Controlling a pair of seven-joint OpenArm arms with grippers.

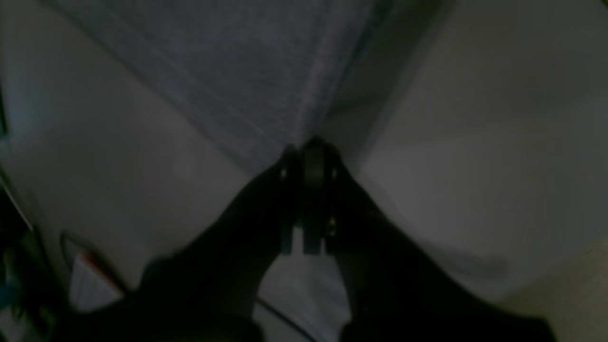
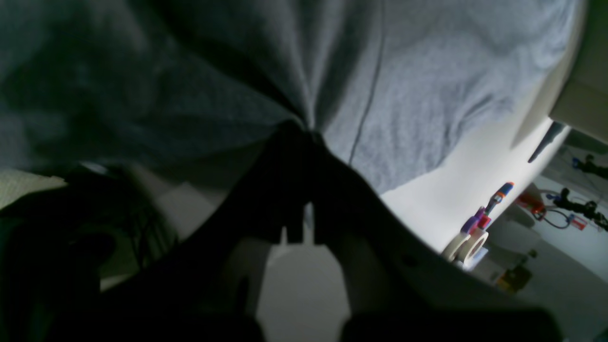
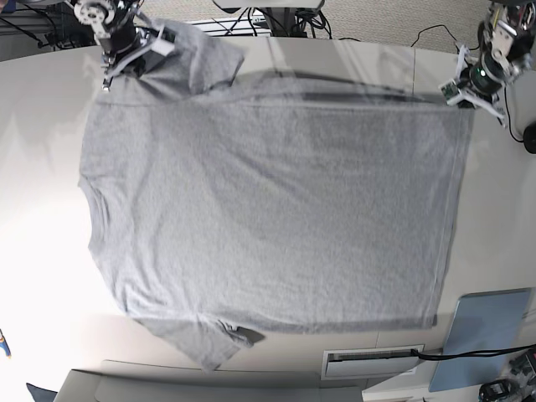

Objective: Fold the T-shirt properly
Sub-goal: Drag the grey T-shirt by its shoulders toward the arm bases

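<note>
At upper frame corners, my left hand [image 3: 466,90] and right hand [image 3: 126,60] are clamped on the T-shirt [image 3: 268,218]; I'd lift both evenly, keeping that edge taut.

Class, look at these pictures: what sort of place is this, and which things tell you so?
Probably a robotics lab or workshop: a grey T-shirt held up over a white table, cables trailing behind it, and tape rolls at the table's edge.

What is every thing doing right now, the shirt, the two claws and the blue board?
T-shirt: held up by its far edge, plain side up, two far corners pinched.
Left gripper: shut on the T-shirt's hem corner.
Right gripper: shut on bunched T-shirt cloth.
Blue board: lying flat beside the T-shirt.
</note>
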